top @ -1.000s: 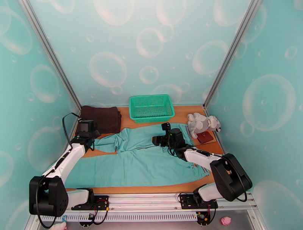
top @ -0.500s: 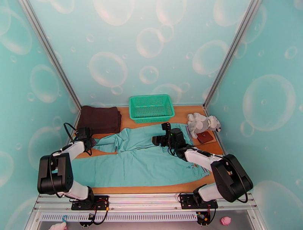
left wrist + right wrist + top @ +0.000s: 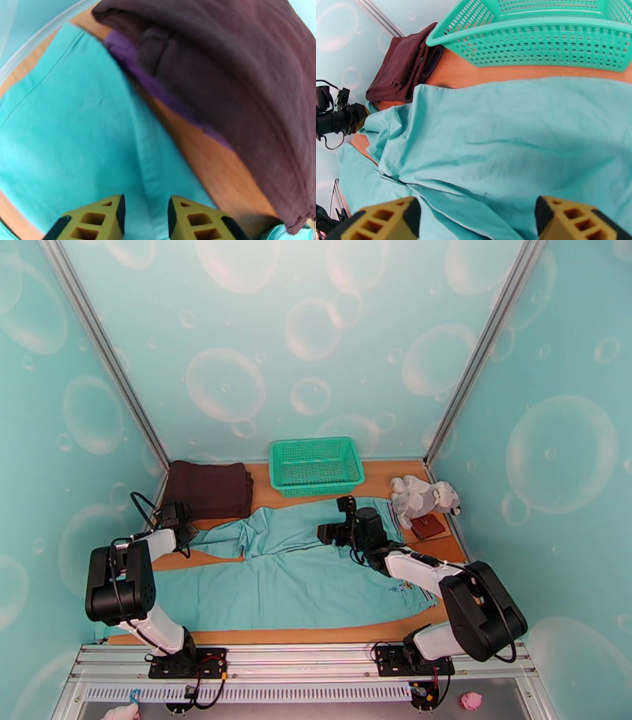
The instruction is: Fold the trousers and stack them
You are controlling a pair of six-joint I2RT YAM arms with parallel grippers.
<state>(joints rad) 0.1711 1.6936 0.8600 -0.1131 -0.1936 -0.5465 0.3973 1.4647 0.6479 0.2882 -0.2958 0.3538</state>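
The teal trousers (image 3: 300,575) lie spread on the wooden table, legs pointing left and the striped waistband (image 3: 423,595) at the right. My left gripper (image 3: 186,535) is low over the cuff end of the far leg. In the left wrist view that gripper (image 3: 146,209) stands partly open, its yellow fingers (image 3: 98,215) either side of a hem ridge in the teal cloth (image 3: 71,130). My right gripper (image 3: 327,534) hovers over the far leg near the crotch. Its jaws (image 3: 478,221) are wide open above the cloth (image 3: 505,138), holding nothing.
A folded dark brown garment (image 3: 212,486) lies at the back left, right beside the left gripper. A green basket (image 3: 316,447) stands at the back centre. A grey plush toy (image 3: 423,496) and a small brown wallet (image 3: 428,526) sit at the right. Walls close in on three sides.
The left arm has folded back, its elbow swinging up toward the near left, and its gripper has slid slightly left at the cuff while its jaws narrowed. The right arm has stayed still.
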